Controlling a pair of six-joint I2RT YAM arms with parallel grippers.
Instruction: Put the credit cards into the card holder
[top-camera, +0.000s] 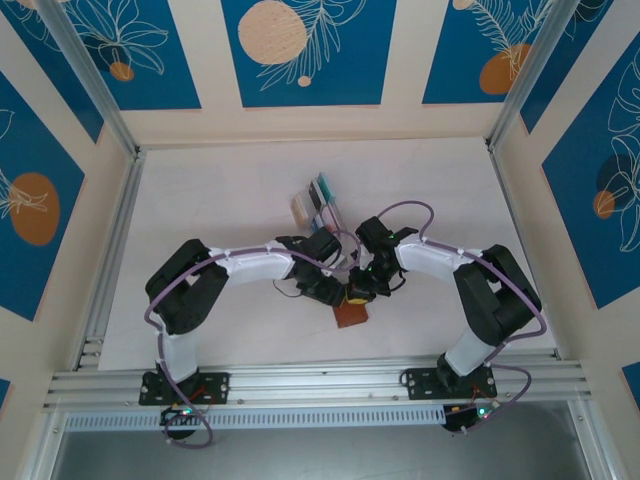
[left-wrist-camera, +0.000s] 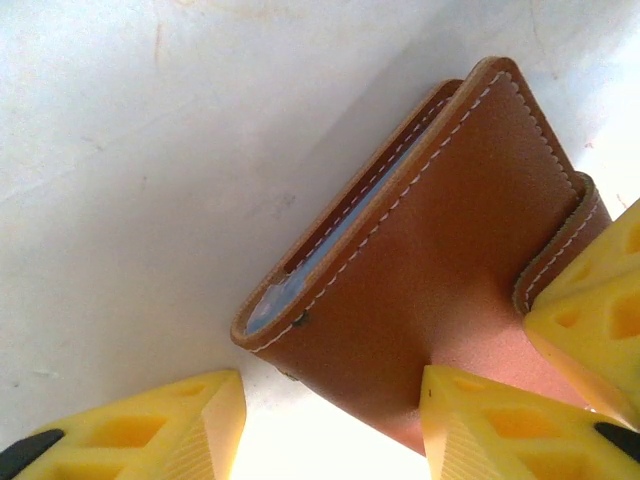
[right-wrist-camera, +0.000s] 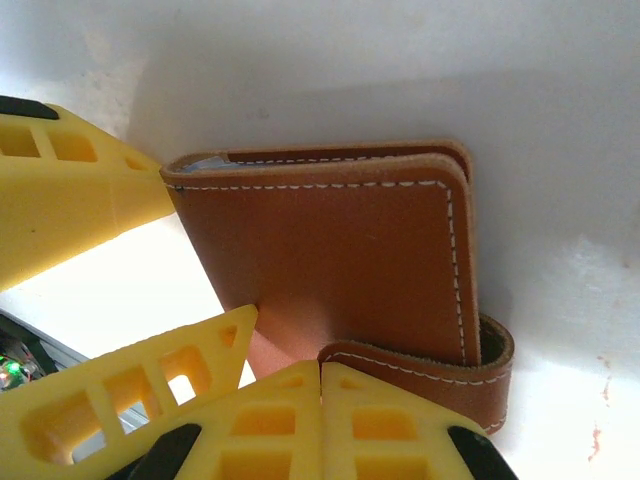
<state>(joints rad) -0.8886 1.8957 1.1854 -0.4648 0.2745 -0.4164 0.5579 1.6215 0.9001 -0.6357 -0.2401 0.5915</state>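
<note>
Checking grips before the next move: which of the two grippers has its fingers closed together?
The right gripper: its two yellow fingers meet beside the snap tab of the card holder, whereas the left gripper stands clearly open.

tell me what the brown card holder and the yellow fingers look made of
card holder: looks like smooth tan leather, given pale stitching along the rims and raw cut edges; could be faux. fingers: matte yellow plastic with hollow lattice cells, probably printed.

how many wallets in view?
1. The brown card holder, folded, on the table near its front edge, centred. The arms cover some table, so another could be hidden.
</note>
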